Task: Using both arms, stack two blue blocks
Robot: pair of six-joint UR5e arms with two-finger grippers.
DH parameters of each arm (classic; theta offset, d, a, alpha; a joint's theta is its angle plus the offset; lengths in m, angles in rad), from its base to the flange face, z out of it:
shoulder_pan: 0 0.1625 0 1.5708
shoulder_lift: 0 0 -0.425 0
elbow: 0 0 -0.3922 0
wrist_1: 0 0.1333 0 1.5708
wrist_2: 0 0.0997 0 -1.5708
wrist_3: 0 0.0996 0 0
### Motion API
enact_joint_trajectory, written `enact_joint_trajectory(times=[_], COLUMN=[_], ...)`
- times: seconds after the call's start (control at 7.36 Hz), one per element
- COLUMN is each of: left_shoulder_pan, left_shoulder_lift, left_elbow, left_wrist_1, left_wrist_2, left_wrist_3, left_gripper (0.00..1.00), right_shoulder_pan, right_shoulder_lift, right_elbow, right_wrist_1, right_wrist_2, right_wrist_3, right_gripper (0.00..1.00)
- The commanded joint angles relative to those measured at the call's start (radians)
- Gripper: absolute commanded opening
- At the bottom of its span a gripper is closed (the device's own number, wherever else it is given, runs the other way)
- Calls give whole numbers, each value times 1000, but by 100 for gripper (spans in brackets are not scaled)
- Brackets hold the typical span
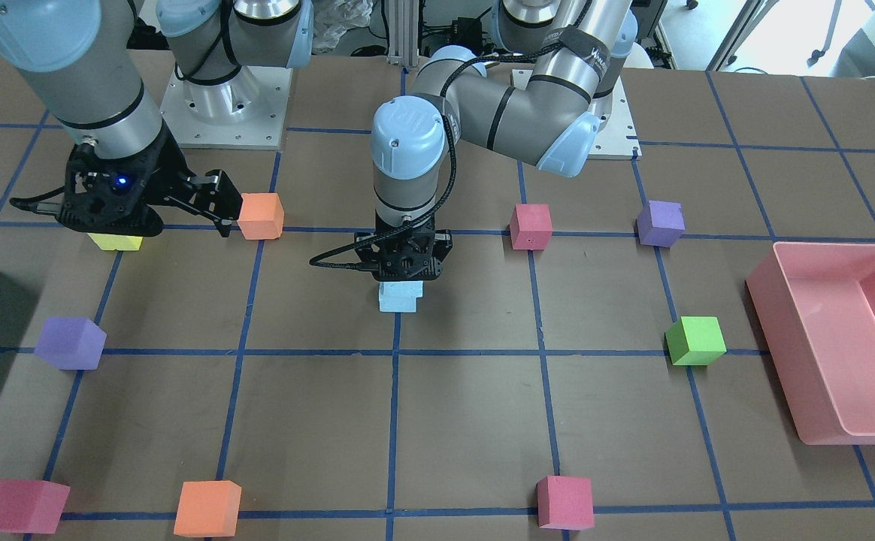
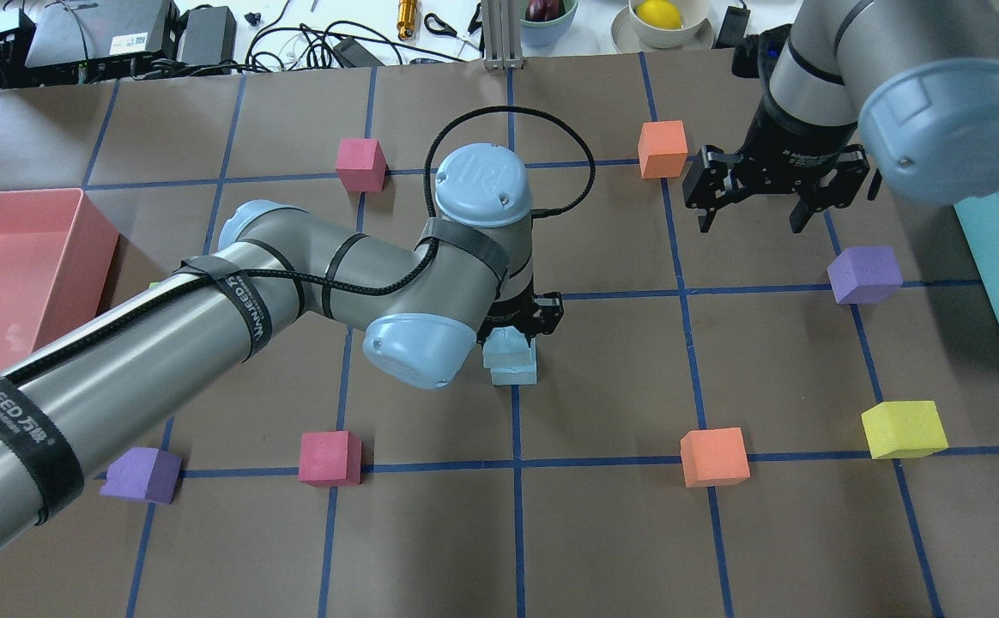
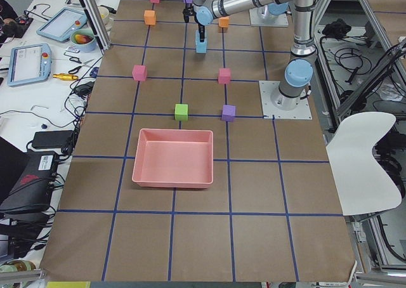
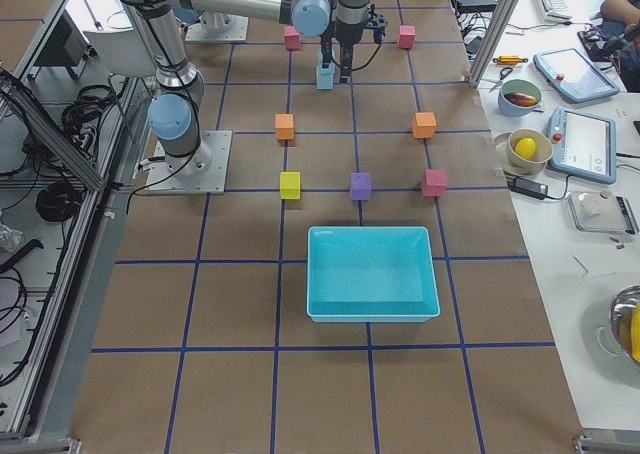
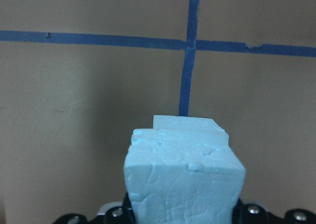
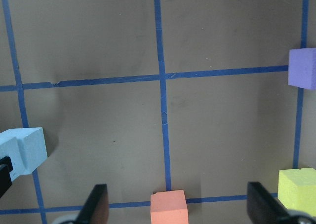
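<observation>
Pink bin (image 1: pixel 794 353), teal bin (image 4: pixel 372 312) — green cube (image 1: pixel 696 340).

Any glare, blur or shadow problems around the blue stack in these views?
Front-facing view: blown-out daylight top right, off the table; table evenly lit. Overhead view: left arm covers part of the blue blocks. Left wrist view: upper blue block looms close, slightly soft; tape lines sharp. Right wrist view: no glare, fingers dark.

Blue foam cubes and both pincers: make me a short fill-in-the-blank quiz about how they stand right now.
1. The left pincer is shut on a pale sky-blue foam cube, held directly over a second foam cube coloured ____.
2. The right pincer hangs with its jaws ____, holding nothing.
3. The rectangular plastic bin on the robot's left is coloured ____.
Missing words: blue; open; pink.
</observation>
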Motion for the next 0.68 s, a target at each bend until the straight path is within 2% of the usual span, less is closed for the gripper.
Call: enact_joint_trajectory(times=[0.0,0.14,0.54], left_shoulder_pan=[-13,-15,-10], left_shoulder_lift=[-14,-19,12], left_elbow=[-1,-1,5], left_wrist_1=[7,7,5], left_wrist_2=[-10,-12,0], left_wrist_3=[11,10,54], left_gripper=[34,88,100], right_shoulder_pan=[-11,-6,-2], right_shoulder_lift=[-21,-44,-66], right_elbow=[-63,-70,-73], right_wrist_1=[92,135,161], right_wrist_2=[-27,-27,-12], right_wrist_3=[2,2,0], right_gripper=[100,100,100])
